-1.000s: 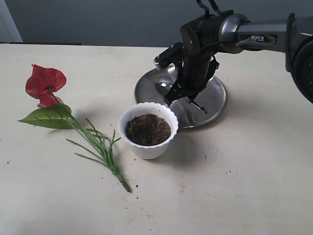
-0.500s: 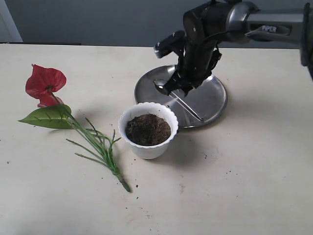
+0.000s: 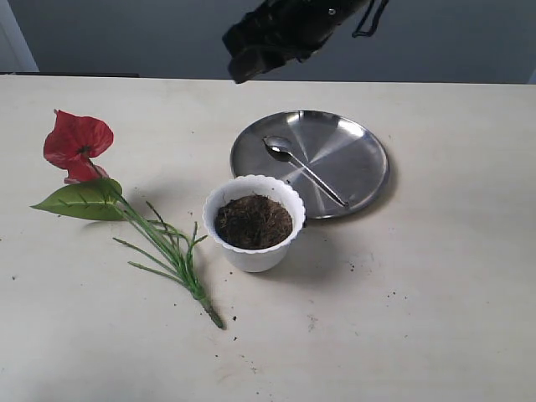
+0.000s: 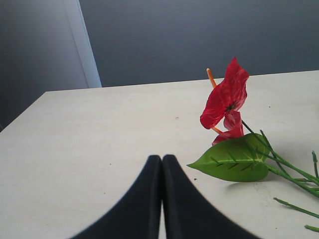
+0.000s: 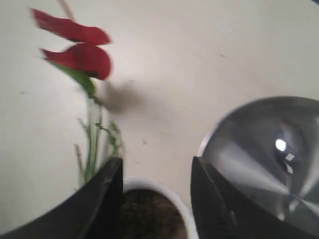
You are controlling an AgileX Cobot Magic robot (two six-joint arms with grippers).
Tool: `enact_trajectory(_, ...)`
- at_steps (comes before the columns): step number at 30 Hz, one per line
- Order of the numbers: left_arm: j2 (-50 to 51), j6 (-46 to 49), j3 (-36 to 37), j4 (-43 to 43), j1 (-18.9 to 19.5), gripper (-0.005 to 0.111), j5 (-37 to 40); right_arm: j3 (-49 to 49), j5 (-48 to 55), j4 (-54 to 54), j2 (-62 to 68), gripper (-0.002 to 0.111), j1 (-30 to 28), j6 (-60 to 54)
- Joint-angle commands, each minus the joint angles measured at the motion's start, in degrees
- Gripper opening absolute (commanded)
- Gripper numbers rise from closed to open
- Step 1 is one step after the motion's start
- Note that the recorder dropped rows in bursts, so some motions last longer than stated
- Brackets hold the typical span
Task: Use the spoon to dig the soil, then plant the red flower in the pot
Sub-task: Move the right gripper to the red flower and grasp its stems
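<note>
**A bare test bench, not a garden**

This looks like a robot lab: a plain cream desk [image 3: 435,318] set against a blank grey-blue wall [image 3: 126,38], a black robot arm [image 3: 280,33] hanging overhead, and only staged props laid out: an artificial red flower [image 3: 77,142], a white pot [image 3: 254,251], a steel plate [image 3: 356,159].

— What sits on the table [image 3: 435,285]?
— It's a pale cream top. The red flower [image 3: 113,201] lies flat on the left, stems pointing toward the white pot [image 3: 254,221] at centre.
— And behind the pot?
— A round steel plate [image 3: 356,159], its rim just beside the pot. Dark crumbs [image 3: 368,270] are scattered around.
</note>
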Motion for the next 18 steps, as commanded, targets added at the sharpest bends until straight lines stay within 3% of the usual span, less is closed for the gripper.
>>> enact_trajectory(1, -0.30, -0.09, -0.21, -0.44, -0.41, 0.000, -0.06, -0.16, 2.39, 6.68, 1.42, 0.043, 4.24, -7.78)
enact_trajectory(6, -0.30, -0.09, -0.21, -0.44, -0.41, 0.000, -0.06, -0.16, 0.13, 2.41, 5.32, 0.043, 12.46, -8.37)
enact_trajectory(13, -0.30, -0.09, -0.21, -0.44, -0.41, 0.000, -0.06, -0.16, -5.02, -22.03, 12.14, 0.044, 23.21, 3.38)
enact_trajectory(18, -0.30, -0.09, -0.21, -0.44, -0.41, 0.000, -0.06, -0.16, -6.88, -24.31, 15.17, 0.060, 24.25, 5.26)
